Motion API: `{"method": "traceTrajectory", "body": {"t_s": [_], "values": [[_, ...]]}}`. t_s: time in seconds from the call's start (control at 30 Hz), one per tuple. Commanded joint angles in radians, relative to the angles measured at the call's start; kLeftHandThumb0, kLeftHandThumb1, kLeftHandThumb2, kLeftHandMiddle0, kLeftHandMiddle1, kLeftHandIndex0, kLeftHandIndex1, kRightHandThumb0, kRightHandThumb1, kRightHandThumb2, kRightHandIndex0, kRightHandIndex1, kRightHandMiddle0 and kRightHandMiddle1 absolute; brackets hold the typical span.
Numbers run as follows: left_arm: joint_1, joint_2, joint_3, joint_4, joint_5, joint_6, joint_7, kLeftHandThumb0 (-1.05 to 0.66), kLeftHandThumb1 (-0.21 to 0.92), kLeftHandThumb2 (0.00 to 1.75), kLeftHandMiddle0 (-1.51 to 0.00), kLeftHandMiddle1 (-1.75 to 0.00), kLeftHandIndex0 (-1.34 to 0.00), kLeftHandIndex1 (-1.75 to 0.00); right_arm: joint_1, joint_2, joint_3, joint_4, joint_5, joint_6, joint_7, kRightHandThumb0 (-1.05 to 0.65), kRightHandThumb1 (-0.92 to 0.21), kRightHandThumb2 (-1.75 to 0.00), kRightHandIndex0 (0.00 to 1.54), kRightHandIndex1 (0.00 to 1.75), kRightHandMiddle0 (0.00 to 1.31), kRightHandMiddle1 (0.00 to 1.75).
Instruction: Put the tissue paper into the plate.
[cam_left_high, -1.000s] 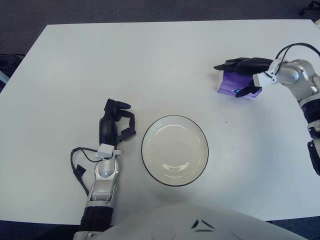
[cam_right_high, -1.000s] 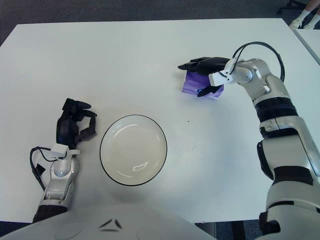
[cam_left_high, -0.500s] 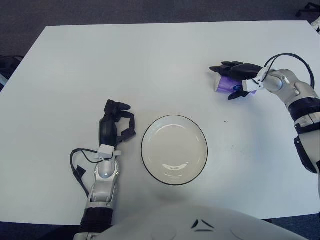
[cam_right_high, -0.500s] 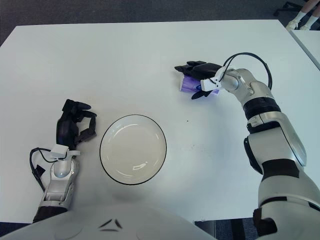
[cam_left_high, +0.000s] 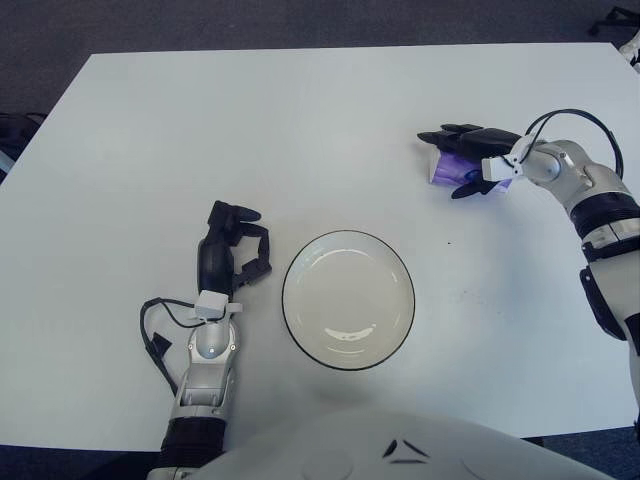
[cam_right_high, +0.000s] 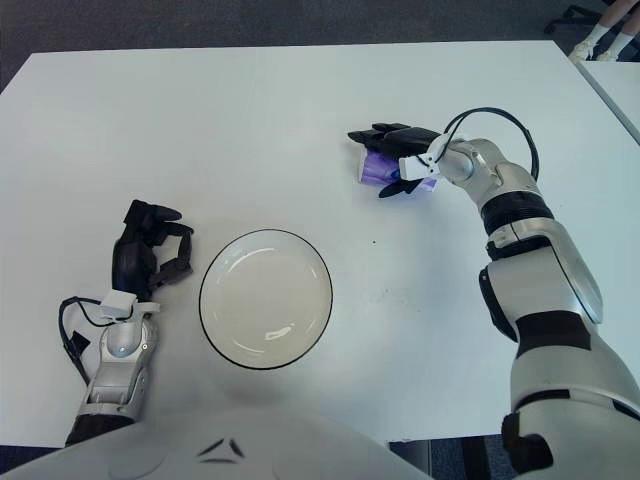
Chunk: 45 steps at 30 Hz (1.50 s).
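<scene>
On the broad white rectangular table (cam_left_high: 300, 130), the small purple-wrapped pack of tissue paper (cam_left_high: 446, 168) lies toward the far right, well apart from the round white plate with a thin dark rim (cam_left_high: 349, 300), which sits near the front edge at the middle and holds nothing. The right hand (cam_left_high: 468, 160), black-fingered on a silver-grey arm, reaches in from the right side and is open around the tissue pack: its long fingers (cam_right_high: 385, 133) lie across the top and far side of the pack while another finger lies along its near edge, so only a patch of purple shows between them. The pack appears to be at table level; whether it rests on the surface cannot be told. The left hand (cam_left_high: 232, 250) rests on the table just left of the plate, its dark fingers loosely curled and holding nothing.
</scene>
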Motion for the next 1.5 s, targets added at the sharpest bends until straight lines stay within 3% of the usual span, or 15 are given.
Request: {"method": "traceTrajectory", "body": {"t_s": [0.0,0.23,0.3,0.37,0.43,0.5,0.53,0.6,0.67,0.77,0.9,1.17,1.47], "values": [[0.084,-0.019,-0.008,0.095,-0.001,0.026,-0.007,-0.01,0.47,1.04,-0.65,-1.42,-0.33,-1.75,0.094,0.05,0.031,0.065,-0.011,0.013,0.031,-1.03,-0.58,-0.59,0.0,0.0,0.0,0.0],[0.084,-0.02,-0.007,0.098,-0.002,0.025,-0.007,-0.01,0.47,1.04,-0.65,-1.41,-0.34,-1.75,0.117,0.078,0.0,0.106,0.025,0.045,-0.032,-0.94,-0.6,-0.64,0.0,0.0,0.0,0.0],[0.085,-0.02,-0.006,0.099,-0.001,0.025,-0.006,-0.01,0.47,1.04,-0.65,-1.41,-0.34,-1.75,0.141,0.095,-0.044,0.119,0.075,0.061,-0.067,-0.91,-0.56,-0.71,0.0,0.0,0.0,0.0],[0.085,-0.02,-0.006,0.099,-0.001,0.026,-0.005,-0.01,0.47,1.04,-0.64,-1.41,-0.34,-1.75,0.158,0.11,-0.074,0.129,0.105,0.072,-0.098,-0.67,-0.39,-0.91,0.0,0.51,0.0,0.31],[0.084,-0.02,-0.005,0.099,-0.002,0.028,-0.006,-0.01,0.47,1.04,-0.64,-1.42,-0.33,-1.75,0.174,0.127,-0.096,0.144,0.127,0.081,-0.14,-0.57,-0.31,-1.02,0.0,0.9,0.0,0.63],[0.084,-0.02,-0.005,0.099,-0.002,0.03,-0.006,-0.01,0.48,1.03,-0.64,-1.42,-0.33,-1.75,0.185,0.14,-0.112,0.157,0.141,0.084,-0.181,-0.47,-0.21,-1.17,0.03,1.37,0.0,1.19],[0.084,-0.019,-0.005,0.098,-0.001,0.029,-0.006,-0.01,0.48,1.03,-0.64,-1.42,-0.33,-1.75,0.189,0.144,-0.119,0.158,0.148,0.081,-0.197,-0.45,-0.2,-1.2,0.04,1.44,0.0,1.3],[0.084,-0.019,-0.005,0.099,0.002,0.027,-0.004,-0.01,0.48,1.03,-0.64,-1.42,-0.33,-1.75,0.196,0.149,-0.131,0.161,0.159,0.076,-0.219,-0.01,-0.28,-1.22,0.29,1.62,0.07,1.56],[0.084,-0.018,-0.004,0.1,0.002,0.025,-0.004,-0.01,0.48,1.03,-0.64,-1.42,-0.32,-1.75,0.202,0.157,-0.144,0.162,0.171,0.075,-0.236,0.23,-0.28,-1.28,0.45,1.68,0.18,1.65],[0.083,-0.017,-0.003,0.102,0.002,0.024,-0.004,-0.01,0.48,1.03,-0.65,-1.41,-0.33,-1.75,0.207,0.163,-0.154,0.163,0.179,0.075,-0.248,0.07,-0.19,-1.44,0.63,1.73,0.41,1.71],[0.086,-0.018,-0.001,0.096,0.001,0.022,-0.003,-0.01,0.48,1.02,-0.65,-1.4,-0.33,-1.75,0.25,0.172,-0.179,0.111,0.205,0.049,-0.291,0.01,-0.1,-1.55,0.76,1.7,0.53,1.74],[0.088,-0.018,0.002,0.092,-0.004,0.026,-0.006,-0.01,0.48,1.02,-0.65,-1.41,-0.33,-1.75,0.295,0.202,-0.232,0.076,0.263,0.023,-0.331,0.0,-0.03,-1.61,0.88,1.61,0.59,1.75],[0.087,-0.017,0.006,0.097,-0.005,0.014,-0.006,-0.01,0.48,1.03,-0.64,-1.43,-0.32,-1.75,0.35,0.238,-0.312,0.03,0.394,-0.042,-0.256,0.0,-0.02,-1.62,0.89,1.61,0.59,1.75]]}}
